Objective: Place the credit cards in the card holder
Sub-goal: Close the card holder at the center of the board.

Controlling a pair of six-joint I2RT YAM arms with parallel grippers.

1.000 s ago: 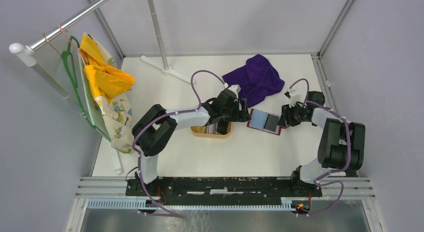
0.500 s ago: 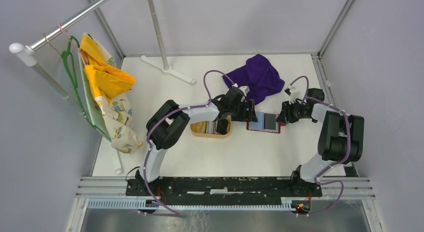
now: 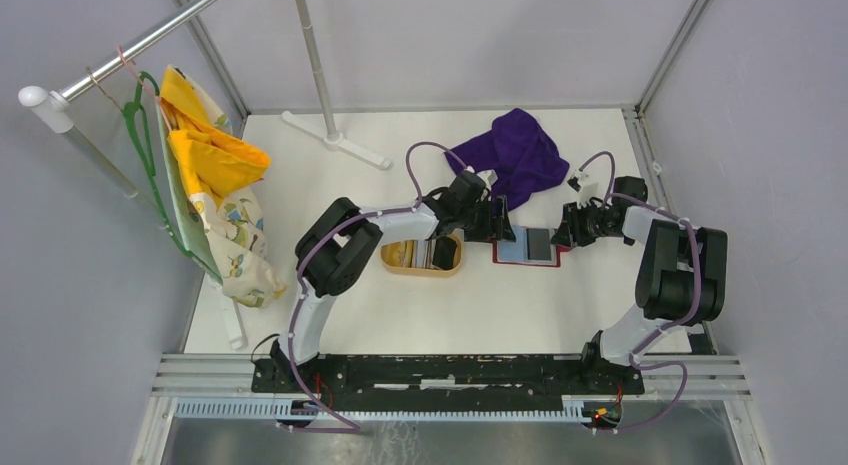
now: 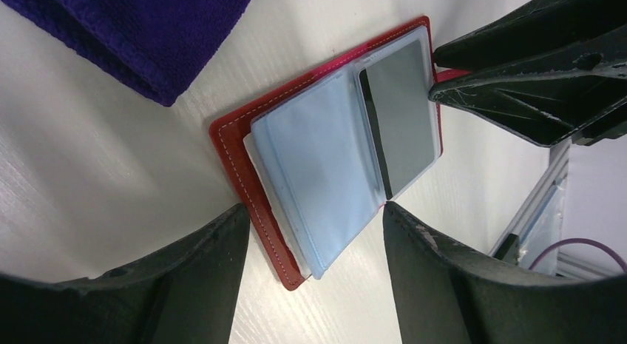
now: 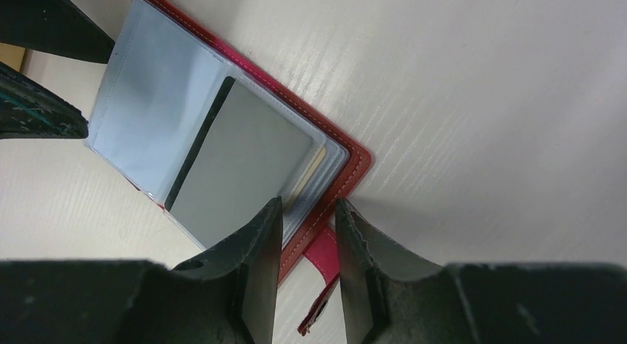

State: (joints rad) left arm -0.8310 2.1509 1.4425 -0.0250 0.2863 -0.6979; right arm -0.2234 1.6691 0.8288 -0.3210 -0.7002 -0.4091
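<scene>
1 grey card (image 4: 399,122) sits in the open card holder (image 4: 244,159); other credit cards (image 3: 428,253) wait in the tray (image 3: 395,268) at 9 o'clock. Left gripper (image 4: 310,211) spread, empty; right gripper (image 5: 308,207) perhaps pinching the holder's edge.

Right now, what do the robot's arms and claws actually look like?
The left arm and right arm are both built from white tubular links and chunky black joint housings, and each is trailed by a looping purple cable. The left claw and right claw each have two matte black, wedge-shaped fingers, scuffed pale along their edges.
</scene>
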